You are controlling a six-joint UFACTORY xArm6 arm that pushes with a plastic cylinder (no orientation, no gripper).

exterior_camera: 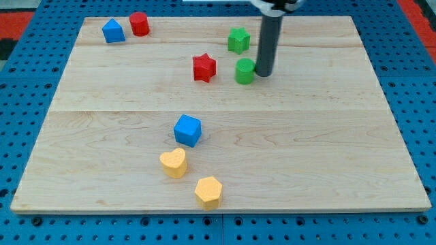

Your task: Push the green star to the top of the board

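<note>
- Standing on the wooden counter (327,136), the rod's lower end, my tip (262,73), rested against the right side of the green cylinder (244,71), touching it or very nearly so.
- The green star (238,40) lay in the upper middle of the counter, just above the green cylinder and just to the left of the rod, apart from my tip.
- The arm carried no end effector that opens or closes; the rod held nothing and could only push.
- The red star (204,68) sat to the left of the green cylinder; the blue house-shaped block (113,31) and the red cylinder (139,24) stood near the top left corner.
- The blue cube (187,130), the yellow heart (174,163) and the yellow hexagon (208,191) lay in the lower middle, well apart from the work area.
- Handling judgement: the green star appeared small, rigid and light, likely to slide readily on the smooth wood and to rotate if pressed off-centre on one of its points.
- Contact judgement: the tip would best meet the star's lower edge, centred in the notch between two points, and push toward the view's top.
- Risk judgement: the green cylinder sat directly below the star, so the tip would need to pass around it first.
</note>
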